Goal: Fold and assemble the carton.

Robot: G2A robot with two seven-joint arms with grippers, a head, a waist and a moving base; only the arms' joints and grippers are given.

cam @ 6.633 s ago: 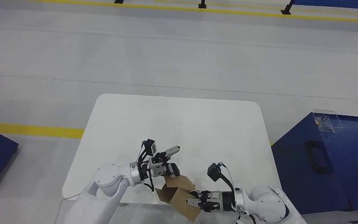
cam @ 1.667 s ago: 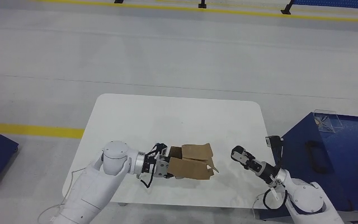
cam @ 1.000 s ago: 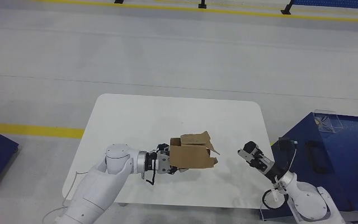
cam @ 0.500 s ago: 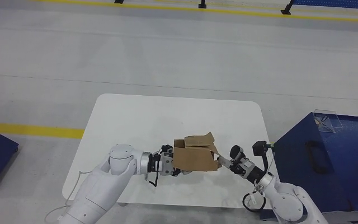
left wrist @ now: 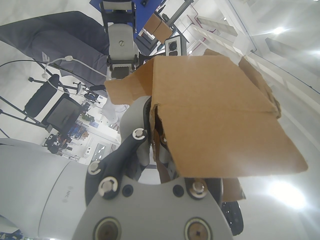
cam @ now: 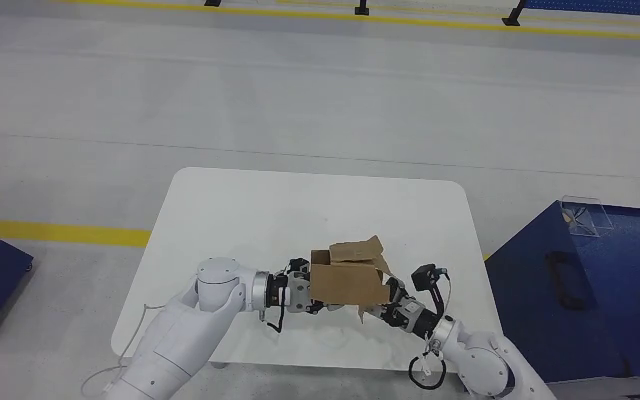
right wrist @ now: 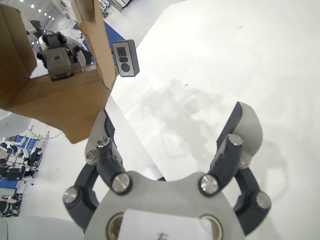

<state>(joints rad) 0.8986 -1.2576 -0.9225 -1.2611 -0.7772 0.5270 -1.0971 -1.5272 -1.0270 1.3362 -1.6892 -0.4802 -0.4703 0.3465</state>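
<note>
A brown carton (cam: 348,280) is held above the white table (cam: 250,220), its flaps loose at the right end. My left gripper (cam: 300,293) is shut on the carton's left wall; in the left wrist view the fingers (left wrist: 140,136) clamp that wall of the carton (left wrist: 212,116). My right gripper (cam: 386,309) sits just below the carton's lower right corner. In the right wrist view this gripper (right wrist: 175,126) is open, one finger (right wrist: 110,128) under a hanging flap of the carton (right wrist: 57,96) and nothing between the pads.
A blue cabinet (cam: 575,290) stands off the table's right side. The table's front edge runs close beneath both arms. Bare tabletop (right wrist: 212,51) stretches behind the carton.
The left arm took the carton over from the right arm. The right arm swung out to the right edge, then came in under the carton's right end.
</note>
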